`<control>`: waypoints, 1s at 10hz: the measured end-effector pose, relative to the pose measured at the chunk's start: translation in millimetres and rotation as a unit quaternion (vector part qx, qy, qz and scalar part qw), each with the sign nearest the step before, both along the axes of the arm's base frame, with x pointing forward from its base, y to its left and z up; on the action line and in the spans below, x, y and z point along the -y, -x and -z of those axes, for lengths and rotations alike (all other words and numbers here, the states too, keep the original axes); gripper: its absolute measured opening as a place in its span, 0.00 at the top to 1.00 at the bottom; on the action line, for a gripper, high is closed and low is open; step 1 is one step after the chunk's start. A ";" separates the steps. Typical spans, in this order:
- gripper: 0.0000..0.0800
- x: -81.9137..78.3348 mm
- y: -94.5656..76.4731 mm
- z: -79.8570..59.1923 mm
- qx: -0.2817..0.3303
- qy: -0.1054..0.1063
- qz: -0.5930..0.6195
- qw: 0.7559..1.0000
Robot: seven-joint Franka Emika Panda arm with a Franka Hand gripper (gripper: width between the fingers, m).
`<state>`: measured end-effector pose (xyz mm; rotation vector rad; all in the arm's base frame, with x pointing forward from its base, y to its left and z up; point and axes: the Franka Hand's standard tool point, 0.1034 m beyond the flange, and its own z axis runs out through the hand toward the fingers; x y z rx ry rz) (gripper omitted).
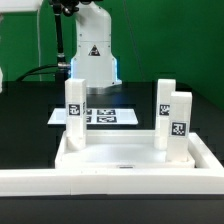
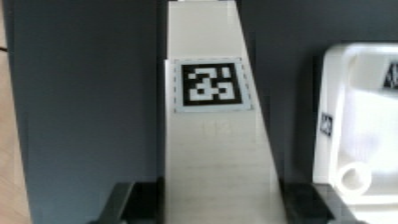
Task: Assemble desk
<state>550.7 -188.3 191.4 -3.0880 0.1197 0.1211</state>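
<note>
Desk leg (image 2: 214, 120) clamped upright between the arm's lowered jaws.

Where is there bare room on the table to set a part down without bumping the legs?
Free: the black table at the exterior view's left of the flat white marker board, and the strip at the view's right, beyond the two upright white square legs. Crowded: the white rimmed desk top, where three tagged legs stand, one leg between the fingers.

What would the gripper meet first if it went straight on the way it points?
The leg the gripper grips fills that line; past it, the bare black table.
</note>
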 end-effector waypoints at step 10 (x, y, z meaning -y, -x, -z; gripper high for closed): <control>0.64 -85.1 -77.9 -16.7 0.290 0.076 0.069 0.952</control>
